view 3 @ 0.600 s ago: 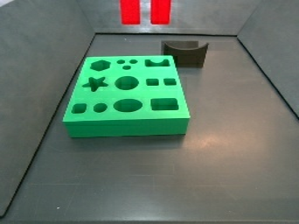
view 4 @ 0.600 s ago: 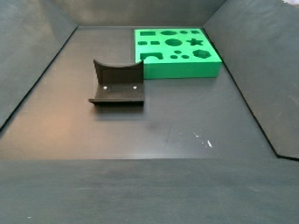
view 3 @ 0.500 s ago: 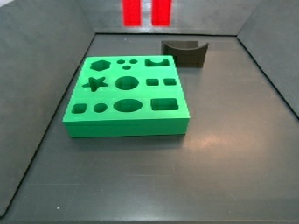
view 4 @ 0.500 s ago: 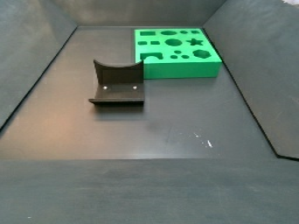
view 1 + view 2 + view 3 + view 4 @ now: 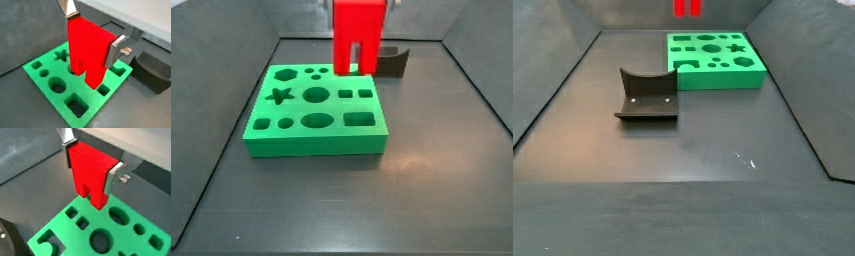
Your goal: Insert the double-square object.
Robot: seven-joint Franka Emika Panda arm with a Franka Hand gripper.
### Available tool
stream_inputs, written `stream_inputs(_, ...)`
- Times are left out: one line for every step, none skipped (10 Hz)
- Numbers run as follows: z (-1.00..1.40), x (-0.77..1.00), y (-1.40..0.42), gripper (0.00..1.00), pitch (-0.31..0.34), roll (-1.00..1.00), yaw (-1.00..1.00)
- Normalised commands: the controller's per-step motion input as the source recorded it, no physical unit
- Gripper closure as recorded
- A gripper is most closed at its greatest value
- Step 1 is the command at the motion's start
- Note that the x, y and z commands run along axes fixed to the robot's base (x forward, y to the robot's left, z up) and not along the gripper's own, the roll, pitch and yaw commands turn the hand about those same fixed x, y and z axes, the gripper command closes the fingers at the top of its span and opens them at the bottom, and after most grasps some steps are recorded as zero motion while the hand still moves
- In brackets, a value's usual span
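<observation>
The gripper point(image 5: 92, 36) is shut on the double-square object point(image 5: 90, 50), a bright red tall block with its two prongs pointing down. It holds the block above the green board point(image 5: 73, 100) with several shaped holes. In both wrist views the silver fingers point(image 5: 113, 178) clamp the block's upper sides. In a side view the red block point(image 5: 358, 35) hangs over the board's point(image 5: 315, 110) far edge, prong tips clear of it. In a side view only the prong tips point(image 5: 687, 8) show at the top edge, behind the board point(image 5: 714, 58).
A dark fixture with a curved notch point(image 5: 382, 60) stands on the floor just behind the board's far right corner. It also shows in a side view point(image 5: 647, 95) and in a wrist view point(image 5: 153, 75). Grey walls enclose the dark floor.
The red block has come down from the top edge of the side view to hang over the board's far edge. Its prong tips now show in the side view that lacked them.
</observation>
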Motion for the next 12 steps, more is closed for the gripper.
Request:
stream_inputs(-0.66,0.1,0.22,1.0,-0.057,0.02,0.0)
stream_inputs(-0.6,0.06,0.17,1.0,-0.069,0.0,0.0)
stream_inputs(-0.51,0.0,0.15,1.0,-0.069,0.0,0.0)
stream_inputs(-0.45,0.0,0.14,1.0,-0.061,0.0,0.0)
stream_inputs(-0.37,0.0,0.15,1.0,-0.097,-0.04,0.0)
stream_inputs(-0.36,0.0,0.14,1.0,-0.096,-0.04,0.0)
stream_inputs(-0.35,0.0,0.14,1.0,-0.1,-0.04,0.0)
stream_inputs(-0.34,0.0,0.14,1.0,-0.093,-0.04,0.0)
stream_inputs(-0.34,0.0,0.15,1.0,-0.081,-0.02,0.0)
stream_inputs(-0.37,0.01,0.23,1.0,-0.027,0.0,0.0)
stream_inputs(-0.4,0.09,0.26,1.0,0.0,0.1,0.15)
stream_inputs(-0.43,0.11,0.22,1.0,0.0,0.13,0.17)
